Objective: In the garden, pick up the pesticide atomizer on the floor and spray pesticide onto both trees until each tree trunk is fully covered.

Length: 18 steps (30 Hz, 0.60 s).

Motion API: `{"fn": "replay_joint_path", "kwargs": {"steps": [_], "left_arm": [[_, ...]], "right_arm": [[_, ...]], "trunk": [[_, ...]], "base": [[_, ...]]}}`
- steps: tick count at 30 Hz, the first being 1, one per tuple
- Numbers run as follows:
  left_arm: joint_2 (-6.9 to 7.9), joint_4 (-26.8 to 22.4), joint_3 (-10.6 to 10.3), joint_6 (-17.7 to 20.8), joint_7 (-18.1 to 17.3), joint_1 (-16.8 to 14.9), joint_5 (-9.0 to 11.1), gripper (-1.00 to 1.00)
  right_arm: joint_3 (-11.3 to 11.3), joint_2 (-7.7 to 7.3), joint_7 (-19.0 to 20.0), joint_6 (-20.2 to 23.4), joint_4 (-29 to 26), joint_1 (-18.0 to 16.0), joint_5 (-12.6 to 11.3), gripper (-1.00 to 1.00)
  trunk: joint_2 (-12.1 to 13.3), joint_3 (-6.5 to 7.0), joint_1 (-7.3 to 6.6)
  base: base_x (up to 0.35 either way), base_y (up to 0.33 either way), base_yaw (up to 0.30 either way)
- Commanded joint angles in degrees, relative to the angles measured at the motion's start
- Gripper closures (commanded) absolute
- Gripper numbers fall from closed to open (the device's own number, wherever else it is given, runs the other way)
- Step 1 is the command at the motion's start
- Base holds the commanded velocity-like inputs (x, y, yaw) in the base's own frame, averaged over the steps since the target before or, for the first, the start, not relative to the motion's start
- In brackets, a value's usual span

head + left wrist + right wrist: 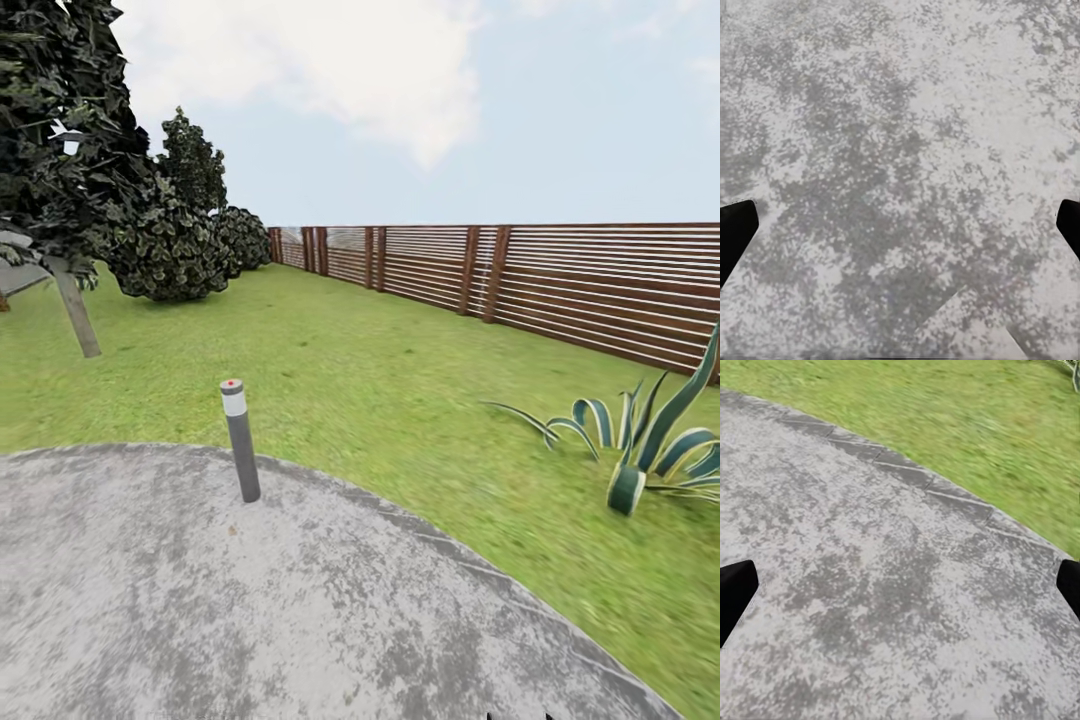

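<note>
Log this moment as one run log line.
transit | on round paved patch | left gripper open, empty | right gripper open, empty | bollard lamp ahead

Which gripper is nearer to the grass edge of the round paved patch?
Right. The right gripper hangs over the paving with the grass edge close ahead of it; the left gripper seems to hang farther in from that edge.

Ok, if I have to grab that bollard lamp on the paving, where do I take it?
Take the bollard lamp on its plain grey shaft, below the white band, with the fingers level. It is a slim, near-upright post, so a side grip should wrap it. Come from the paving side, which looks open.
</note>
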Motion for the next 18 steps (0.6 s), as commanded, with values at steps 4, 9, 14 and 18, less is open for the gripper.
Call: {"fn": "replay_joint_path", "kwargs": {"steps": [4, 9, 14, 18], "left_arm": [[0.05, 0.1, 0.1, -0.2, 0.0, -0.1, 0.2, -1.00], [0.06, 0.1, 0.1, -0.2, 0.0, -0.1, 0.2, -1.00], [0.06, 0.1, 0.1, -0.2, 0.0, -0.1, 0.2, -1.00], [0.07, 0.1, 0.1, -0.2, 0.0, -0.1, 0.2, -1.00]], "right_arm": [[0.0, 0.01, -0.2, -0.1, 0.0, 0.0, 0.1, -1.00], [0.0, 0.04, -0.1, -0.1, 0.1, 0.0, 0.2, -1.00], [0.1, 0.06, -0.1, -0.1, 0.1, 0.0, 0.2, -1.00], [0.2, 0.08, -0.1, -0.1, 0.1, 0.0, 0.2, -1.00]], "trunk": [[0.0, -0.22, 0.00], [0.0, -0.44, 0.00], [0.0, -0.70, 0.00], [0.0, -0.95, 0.00]], "base": [[0.002, -0.004, 0.248], [0.000, 0.000, 0.248], [0.000, 0.000, 0.242], [0.000, 0.000, 0.225]]}}
